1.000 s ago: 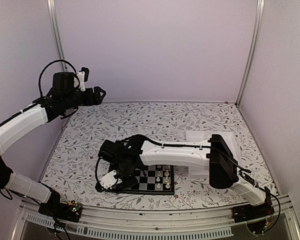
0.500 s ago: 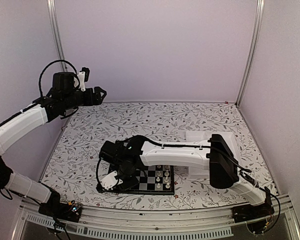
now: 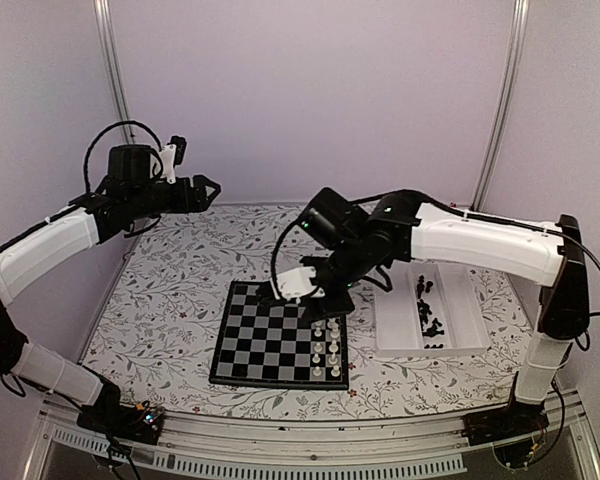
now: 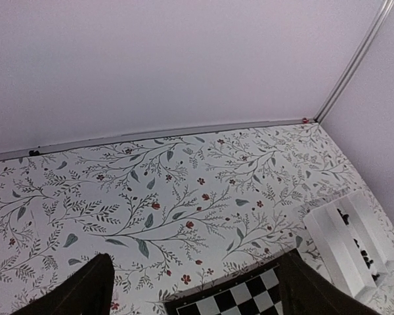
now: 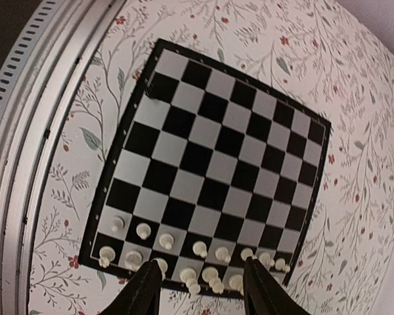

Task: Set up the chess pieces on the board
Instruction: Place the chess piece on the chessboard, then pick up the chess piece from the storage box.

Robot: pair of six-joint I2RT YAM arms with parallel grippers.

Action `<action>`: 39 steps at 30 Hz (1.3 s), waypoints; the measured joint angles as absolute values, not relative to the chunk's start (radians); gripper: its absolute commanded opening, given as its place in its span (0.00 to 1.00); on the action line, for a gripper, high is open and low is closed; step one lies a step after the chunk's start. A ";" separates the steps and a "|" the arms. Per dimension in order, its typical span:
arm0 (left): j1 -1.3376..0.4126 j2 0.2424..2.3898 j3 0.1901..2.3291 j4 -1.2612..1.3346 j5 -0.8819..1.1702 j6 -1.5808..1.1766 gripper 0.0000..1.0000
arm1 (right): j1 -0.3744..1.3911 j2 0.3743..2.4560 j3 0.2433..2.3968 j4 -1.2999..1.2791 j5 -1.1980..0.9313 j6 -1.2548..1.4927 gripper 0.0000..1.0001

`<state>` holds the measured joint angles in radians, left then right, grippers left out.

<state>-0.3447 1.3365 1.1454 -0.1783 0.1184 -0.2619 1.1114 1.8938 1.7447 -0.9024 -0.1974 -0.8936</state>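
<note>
- Top external view: the right arm, which lay low across the small square chessboard (image 3: pixel 270 340) with black and pale grey checks a second ago, is now lifted. The right gripper (image 3: pixel 315 295) hangs above the chessboard's far right corner and touches nothing.
- With the arm up, the white rectangular plastic tray (image 3: pixel 465 325) just right of the chessboard is uncovered. The tiny black chess pieces (image 3: pixel 430 318) lie inside it in a loose line, off the chessboard.
- Tiny white chess pieces (image 3: pixel 325 350) stand in the chessboard's two right-hand columns, directly below the right gripper.
- The floral table cover (image 3: pixel 170 290) lies open to the left of the chessboard and beyond it, up to the pale walls (image 3: pixel 310 100).
- The left gripper (image 3: pixel 205 190) hovers high over the far left corner, almost where it was, well apart from everything.
- Left wrist view: the left gripper (image 4: pixel 194 275) has its dark fingers (image 4: pixel 92 289) spread wide with nothing between them. A corner of the chessboard (image 4: pixel 249 298) shows at the bottom edge. The tray (image 4: pixel 328 230) with black pieces lies to the right, near the side wall.
- Right wrist view: the right gripper (image 5: pixel 203 266) is released, its dark fingers (image 5: pixel 144 289) parted with nothing between them. The whole chessboard (image 5: pixel 217 164) lies below, skewed in the view, with the white pieces (image 5: pixel 184 256) in two rows along the edge nearest the fingers.
- The metal rail (image 5: pixel 26 131) at the table's near edge runs near the chessboard's left side in this view.
</note>
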 measured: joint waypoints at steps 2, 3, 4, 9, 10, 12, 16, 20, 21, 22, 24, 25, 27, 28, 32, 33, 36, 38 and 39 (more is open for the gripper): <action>-0.346 1.353 1.145 -0.170 0.162 -0.259 0.86 | 1.021 1.809 1.641 -0.879 -0.212 -0.866 0.45; -0.350 1.365 1.145 -0.167 0.187 -0.256 0.86 | 0.961 1.773 1.584 -0.865 -0.222 -0.848 0.44; -0.355 1.376 1.145 -0.167 0.204 -0.254 0.86 | 0.907 1.750 1.539 -0.853 -0.224 -0.833 0.43; -0.412 1.417 1.145 -0.169 0.244 -0.224 0.86 | 0.606 1.675 1.347 -0.798 -0.241 -0.761 0.33; -0.431 1.419 1.145 -0.170 0.244 -0.216 0.86 | 0.560 1.665 1.326 -0.793 -0.239 -0.754 0.32; -0.467 1.425 1.145 -0.170 0.245 -0.202 0.86 | 0.453 1.642 1.293 -0.783 -0.235 -0.742 0.30; -0.502 1.445 1.146 -0.174 0.242 -0.184 0.86 | 0.333 1.619 1.277 -0.763 -0.209 -0.745 0.26; -0.509 1.459 1.146 -0.184 0.229 -0.173 0.86 | 0.292 1.640 1.278 -0.746 -0.186 -0.750 0.24; -0.509 1.459 1.146 -0.187 0.224 -0.170 0.86 | 0.286 1.654 1.278 -0.742 -0.178 -0.752 0.24; -0.509 1.459 1.146 -0.187 0.223 -0.168 0.86 | 0.282 1.668 1.278 -0.739 -0.168 -0.753 0.24; -0.510 1.459 1.146 -0.188 0.218 -0.165 0.86 | 0.278 1.700 1.278 -0.736 -0.150 -0.757 0.23; -0.510 1.459 1.146 -0.191 0.216 -0.164 0.86 | 0.277 1.718 1.278 -0.735 -0.138 -0.760 0.23; -0.511 1.459 1.146 -0.193 0.216 -0.161 0.86 | 0.277 1.753 1.278 -0.736 -0.113 -0.773 0.23; -0.511 1.459 1.146 -0.194 0.215 -0.160 0.86 | 0.277 1.757 1.278 -0.737 -0.110 -0.776 0.24; -0.513 1.459 1.146 -0.197 0.215 -0.157 0.86 | 0.277 1.779 1.279 -0.736 -0.074 -0.809 0.26; -0.513 1.459 1.146 -0.197 0.215 -0.157 0.86 | 0.277 1.785 1.280 -0.736 -0.063 -0.818 0.26; -0.514 1.459 1.146 -0.199 0.215 -0.157 0.86 | 0.276 1.809 1.285 -0.737 -0.039 -0.851 0.29; -0.515 1.459 1.146 -0.199 0.215 -0.157 0.86 | 0.276 1.827 1.292 -0.739 -0.031 -0.870 0.31; -0.515 1.459 1.146 -0.199 0.215 -0.157 0.86 | 0.276 1.840 1.300 -0.742 -0.027 -0.881 0.33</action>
